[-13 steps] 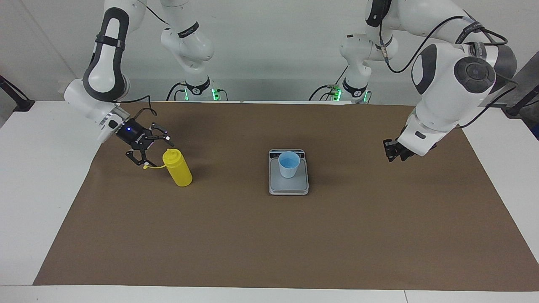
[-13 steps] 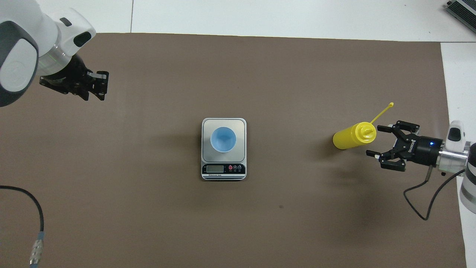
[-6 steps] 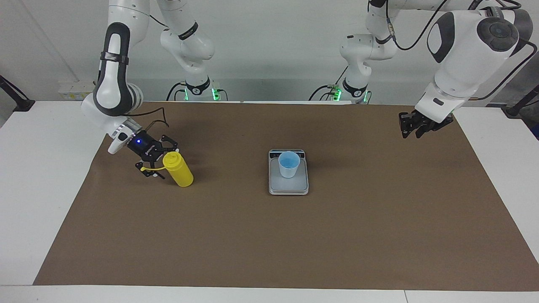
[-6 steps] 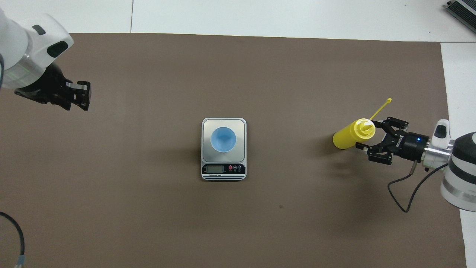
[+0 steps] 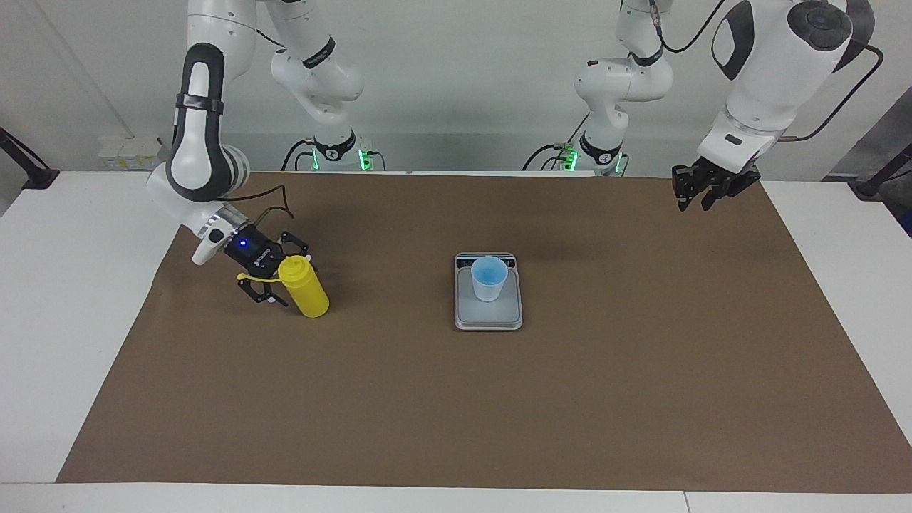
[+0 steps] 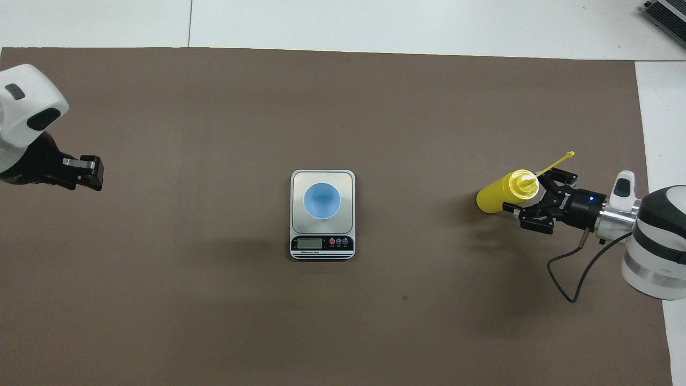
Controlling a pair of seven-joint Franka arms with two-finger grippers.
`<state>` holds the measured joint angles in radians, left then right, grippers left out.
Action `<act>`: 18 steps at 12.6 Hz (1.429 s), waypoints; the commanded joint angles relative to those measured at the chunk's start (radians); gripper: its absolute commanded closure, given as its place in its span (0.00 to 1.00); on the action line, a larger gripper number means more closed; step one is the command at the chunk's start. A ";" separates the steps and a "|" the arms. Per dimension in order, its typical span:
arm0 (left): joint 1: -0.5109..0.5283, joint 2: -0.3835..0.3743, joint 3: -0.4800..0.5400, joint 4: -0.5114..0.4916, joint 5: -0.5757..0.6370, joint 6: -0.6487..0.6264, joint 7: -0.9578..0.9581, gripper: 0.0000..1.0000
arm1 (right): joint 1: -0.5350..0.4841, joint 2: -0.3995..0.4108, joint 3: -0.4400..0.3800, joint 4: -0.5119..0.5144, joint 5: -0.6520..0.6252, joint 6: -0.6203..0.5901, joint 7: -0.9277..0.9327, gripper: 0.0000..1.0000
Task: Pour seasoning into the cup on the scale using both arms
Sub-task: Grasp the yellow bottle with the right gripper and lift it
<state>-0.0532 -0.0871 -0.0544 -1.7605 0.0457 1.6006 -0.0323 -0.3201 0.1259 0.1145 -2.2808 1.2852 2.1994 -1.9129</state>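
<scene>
Now, operator, your inventory: right gripper (image 5: 273, 278) has closed in on the seasoning (image 5: 304, 286), fingers spread around its neck, not yet pinching. Cup (image 5: 489, 278) sits on scale (image 5: 488, 317), well apart. Left gripper (image 5: 700, 189) has withdrawn upward, fingers unreadable; it is still moving away.

White table (image 5: 64, 299); brown mat (image 5: 456, 399) on it; pale wall (image 5: 456, 78).
</scene>
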 commanded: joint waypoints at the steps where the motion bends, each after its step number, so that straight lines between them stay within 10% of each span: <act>1: 0.045 -0.037 -0.004 -0.060 -0.018 0.061 0.058 0.56 | 0.024 0.004 0.005 -0.003 0.060 0.026 -0.032 0.00; 4: 0.033 -0.026 -0.005 -0.039 -0.018 0.082 0.051 0.54 | 0.029 0.004 0.005 -0.003 0.071 0.037 -0.031 0.09; 8: 0.039 -0.023 -0.005 0.008 -0.029 0.044 0.049 0.49 | 0.032 -0.005 0.005 0.003 0.068 0.040 -0.023 0.64; 15: 0.094 0.035 0.008 0.223 -0.063 -0.146 0.046 0.39 | 0.091 -0.029 0.013 0.122 -0.209 0.040 0.249 0.66; 18: 0.092 0.032 0.007 0.219 -0.063 -0.130 0.045 0.12 | 0.179 -0.025 0.011 0.207 -0.406 0.051 0.446 0.65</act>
<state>0.0340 -0.0711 -0.0418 -1.5661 0.0011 1.4818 0.0039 -0.1833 0.1046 0.1193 -2.1186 0.9704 2.2279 -1.5763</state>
